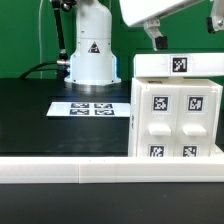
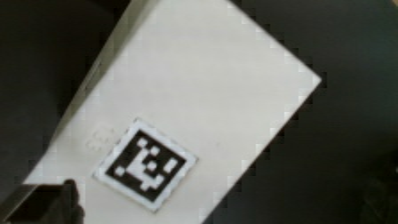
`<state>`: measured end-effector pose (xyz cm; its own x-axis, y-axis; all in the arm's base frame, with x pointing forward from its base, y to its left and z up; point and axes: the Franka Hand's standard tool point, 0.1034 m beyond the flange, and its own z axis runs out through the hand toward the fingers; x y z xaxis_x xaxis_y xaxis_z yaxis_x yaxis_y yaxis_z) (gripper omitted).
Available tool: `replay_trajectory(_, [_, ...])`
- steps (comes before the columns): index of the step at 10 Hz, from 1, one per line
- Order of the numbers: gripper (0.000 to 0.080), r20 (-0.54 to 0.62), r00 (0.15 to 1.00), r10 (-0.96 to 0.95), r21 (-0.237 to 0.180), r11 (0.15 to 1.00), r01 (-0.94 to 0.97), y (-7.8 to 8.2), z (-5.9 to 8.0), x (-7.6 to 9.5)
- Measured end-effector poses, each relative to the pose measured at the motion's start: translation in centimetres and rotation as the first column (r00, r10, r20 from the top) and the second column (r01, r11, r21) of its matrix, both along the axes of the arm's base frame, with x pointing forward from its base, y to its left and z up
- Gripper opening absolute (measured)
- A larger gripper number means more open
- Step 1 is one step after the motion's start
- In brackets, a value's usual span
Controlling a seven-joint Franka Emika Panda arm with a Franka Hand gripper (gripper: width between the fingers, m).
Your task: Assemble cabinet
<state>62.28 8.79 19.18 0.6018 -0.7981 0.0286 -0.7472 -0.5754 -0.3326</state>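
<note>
The cabinet (image 1: 176,112) is a large white box at the exterior view's right. It carries one tag on top and several tags on the face toward the camera. My gripper (image 1: 155,38) hangs just above the cabinet's top back edge, open, with nothing between its fingers. The wrist view looks down on a tilted white face of the cabinet (image 2: 196,90) with one tag (image 2: 146,163). Only one dark fingertip (image 2: 45,205) shows at that picture's edge, beside the white face; whether it touches is unclear.
The marker board (image 1: 90,108) lies flat on the black table (image 1: 30,115), left of the cabinet. The arm's white base (image 1: 90,55) stands behind it with cables. A long white rail (image 1: 100,170) runs along the front edge.
</note>
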Motion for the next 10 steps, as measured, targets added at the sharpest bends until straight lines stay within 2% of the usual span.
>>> replay_trajectory(2, [0.0797, 0.017, 0.994, 0.103, -0.032, 0.994, -0.103, 0.08, -0.03, -0.02])
replay_trajectory(3, [0.0797, 0.029, 0.979, 0.201, -0.066, 0.978, -0.199, 0.1, -0.05, -0.04])
replay_trajectory(4, [0.0797, 0.029, 0.942, 0.334, -0.125, 0.937, -0.328, 0.29, -0.16, -0.14])
replay_trajectory(6, [0.0797, 0.022, 0.834, 0.551, -0.207, 0.819, -0.536, -0.03, -0.19, -0.18])
replay_trajectory(8, [0.0797, -0.031, 0.678, 0.735, -0.273, 0.646, -0.713, 0.26, -0.35, -0.54])
replay_trajectory(10, [0.0797, -0.043, 0.6, 0.799, -0.299, 0.563, -0.77, 0.12, -0.35, -0.53])
